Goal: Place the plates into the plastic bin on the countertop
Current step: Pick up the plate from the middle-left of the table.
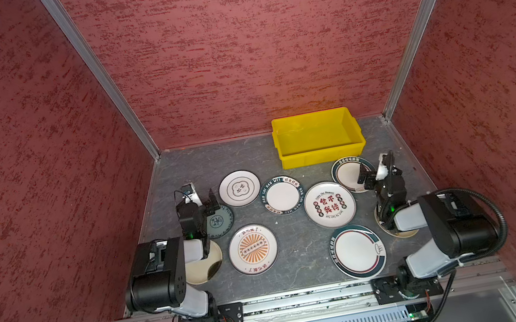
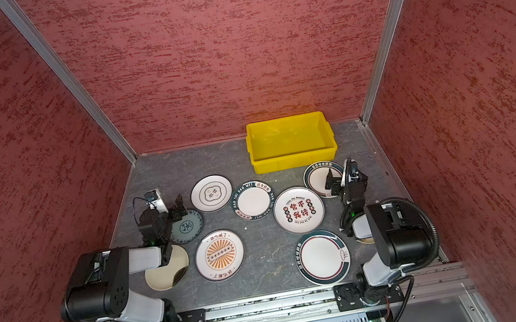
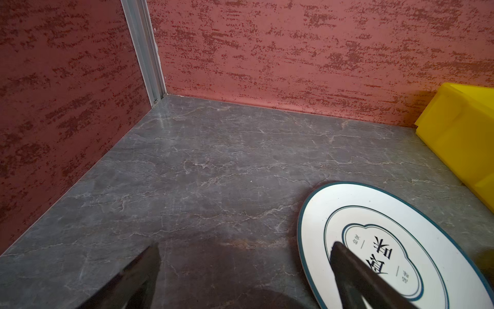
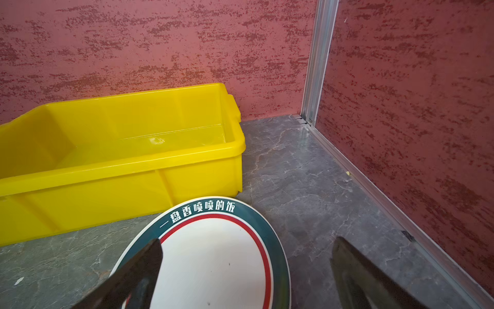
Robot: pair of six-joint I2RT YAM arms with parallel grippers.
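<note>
The yellow plastic bin stands empty at the back right of the grey countertop. Several plates lie flat in front of it. Among them are a quatrefoil plate, a red-character plate, an orange sunburst plate and a grey-green plate. My left gripper hangs open, one finger over the quatrefoil plate. My right gripper is open above a teal-and-red-rimmed plate beside the bin. Neither holds anything.
Red textured walls close in the back and both sides. A cream plate lies partly under my left arm, and another cream plate under my right arm. A teal-rimmed plate sits near the front edge rail.
</note>
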